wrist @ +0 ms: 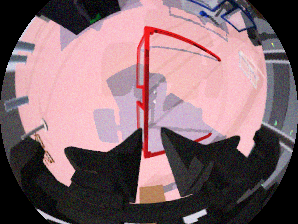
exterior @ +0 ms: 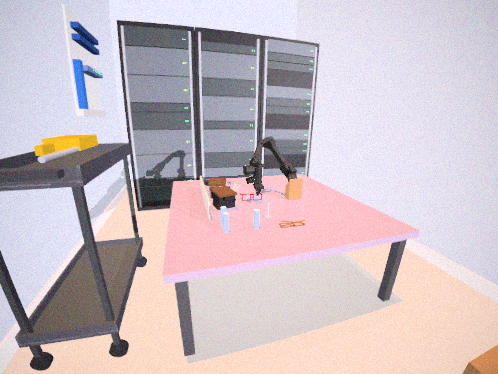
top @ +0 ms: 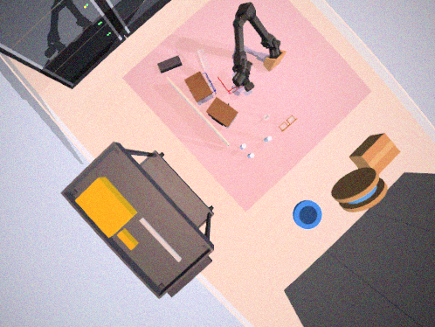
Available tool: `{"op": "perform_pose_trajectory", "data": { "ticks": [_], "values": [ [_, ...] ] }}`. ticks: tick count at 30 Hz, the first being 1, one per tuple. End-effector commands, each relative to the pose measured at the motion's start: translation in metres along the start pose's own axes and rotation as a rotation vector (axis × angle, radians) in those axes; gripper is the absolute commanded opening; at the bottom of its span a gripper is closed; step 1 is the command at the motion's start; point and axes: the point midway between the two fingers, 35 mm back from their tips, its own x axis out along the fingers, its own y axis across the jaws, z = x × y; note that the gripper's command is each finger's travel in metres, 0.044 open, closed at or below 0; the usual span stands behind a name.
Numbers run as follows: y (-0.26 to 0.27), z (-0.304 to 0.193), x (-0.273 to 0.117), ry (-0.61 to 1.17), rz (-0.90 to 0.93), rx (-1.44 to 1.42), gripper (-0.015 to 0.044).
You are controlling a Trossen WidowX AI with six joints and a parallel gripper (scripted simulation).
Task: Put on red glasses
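Observation:
The red glasses [top: 224,85] [exterior: 242,197] [wrist: 146,90] stand with the front edge-on to the wrist camera and the temples pointing right. My gripper [top: 239,89] [exterior: 257,193] [wrist: 151,131] is slightly open around one end of the front, with a gap beside the red frame. Whether the glasses touch the table is unclear. A dark head [top: 222,112] [exterior: 223,191] [wrist: 70,14] with a brown top shows a small green patch in the wrist view. The other brown-topped head [top: 199,87] [exterior: 217,182] stands behind it. The heads' faces are hidden in the top and exterior views.
Blue glasses [top: 210,83] lie beside the other head. A long pale bar [top: 198,112] stands beyond the heads. Orange glasses [top: 283,127] [exterior: 292,224], a thin white post [exterior: 268,210] and several pale bottles stand toward the front. An orange block [top: 271,64] [exterior: 294,190] is near the arm's base.

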Motion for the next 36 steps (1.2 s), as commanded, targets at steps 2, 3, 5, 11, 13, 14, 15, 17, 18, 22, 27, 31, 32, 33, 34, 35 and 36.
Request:
{"op": "perform_pose_trajectory", "data": {
  "ticks": [2, 3, 5, 11, 13, 14, 15, 17, 18, 22, 27, 31, 32, 33, 34, 35, 36],
  "values": [
    [0.004, 0.001, -0.020, -0.002, 0.002, 0.000, 0.0108],
    [0.007, 0.001, -0.029, -0.002, 0.003, 0.000, 0.0108],
    [0.010, 0.000, -0.046, -0.002, 0.001, 0.000, 0.0108],
    [0.011, -0.001, -0.042, -0.007, 0.000, -0.013, 0.0186],
    [0.011, -0.001, -0.042, -0.007, 0.000, -0.013, 0.0200],
    [0.011, -0.001, -0.042, -0.007, 0.000, -0.013, 0.0200],
    [0.011, -0.001, -0.042, -0.007, 0.000, -0.013, 0.0200],
    [0.011, -0.001, -0.042, -0.007, 0.000, -0.013, 0.0200],
    [0.011, -0.001, -0.042, -0.007, 0.000, -0.013, 0.0200],
    [0.005, 0.001, -0.047, -0.002, 0.001, 0.011, 0.0174],
    [0.005, 0.001, -0.047, -0.002, 0.001, 0.011, 0.0140],
    [0.005, 0.001, -0.046, -0.002, 0.001, 0.011, 0.0140],
    [0.005, 0.001, -0.046, -0.002, 0.001, 0.011, 0.0140],
    [0.005, 0.001, -0.045, -0.002, 0.001, 0.011, 0.0140],
    [0.005, 0.001, -0.043, -0.002, 0.001, 0.011, 0.0140],
    [0.005, 0.002, -0.042, -0.002, 0.001, 0.011, 0.0140],
    [0.005, 0.002, -0.040, -0.002, 0.001, 0.011, 0.0140]
  ]
}}
